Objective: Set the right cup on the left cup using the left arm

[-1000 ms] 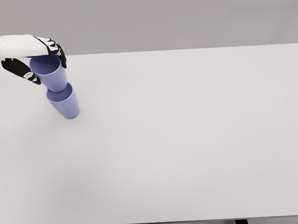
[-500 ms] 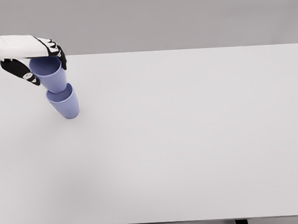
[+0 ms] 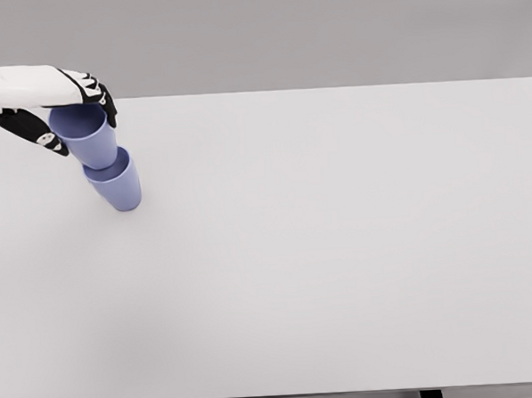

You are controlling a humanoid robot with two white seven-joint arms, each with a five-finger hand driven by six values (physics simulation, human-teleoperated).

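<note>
Since the earlier frames the upper cup (image 3: 90,137) and the left hand (image 3: 54,110) around it have drifted a little down and to the left in the picture; the lower cup itself has not moved.

Both cups are the same periwinkle blue. The upper one is tilted, its open mouth facing up and toward the camera, its narrow base reaching into the rim of the lower one at that cup's upper left. Whether the base rests on the lower cup or hangs just inside it cannot be told from this view. The lower cup stands on the worktop (image 3: 340,249), near its far left corner, and leans the same way in the picture.

The left hand comes in from the left edge on a white arm. It is closed on the upper cup near its rim: the dark fingers (image 3: 100,90) curl over the far side of the rim, and the thumb (image 3: 35,131) presses the near left side of the wall.

The worktop is a pale grey-white slab filling most of the view, with dark legs showing under its near edge. Behind it is a plain grey wall.
</note>
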